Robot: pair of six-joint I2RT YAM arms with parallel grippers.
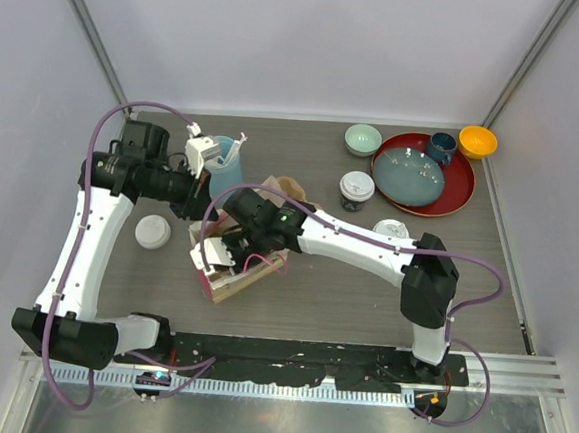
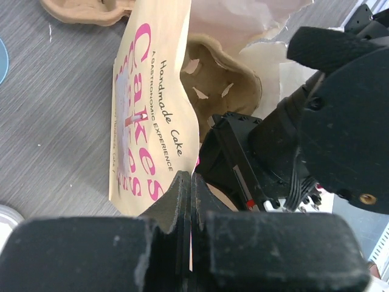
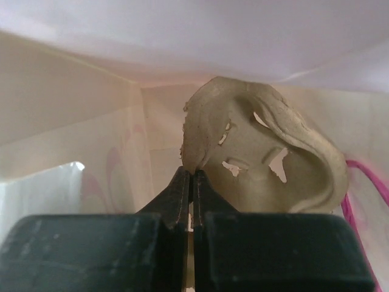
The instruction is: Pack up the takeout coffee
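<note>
A takeout coffee cup (image 1: 356,189), black with a white lid, stands upright at mid-table. A second white lid (image 1: 391,229) shows beside my right forearm; what is under it is hidden. A tan paper bag (image 1: 255,274) printed "Cakes" (image 2: 143,115) stands upright in front of the arms. My left gripper (image 1: 205,220) (image 2: 191,176) is shut on the bag's edge. My right gripper (image 1: 231,257) (image 3: 192,172) reaches inside the bag, shut on the rim of a brown pulp cup carrier (image 3: 261,158) (image 2: 213,79).
Another white round lid (image 1: 152,231) sits left of the bag. A light-blue cup of utensils (image 1: 224,161) stands behind it, next to a brown pulp piece (image 1: 290,188). A green bowl (image 1: 363,139), a red tray (image 1: 459,195), a dark-blue mug (image 1: 442,145) and an orange bowl (image 1: 477,141) are at the back right.
</note>
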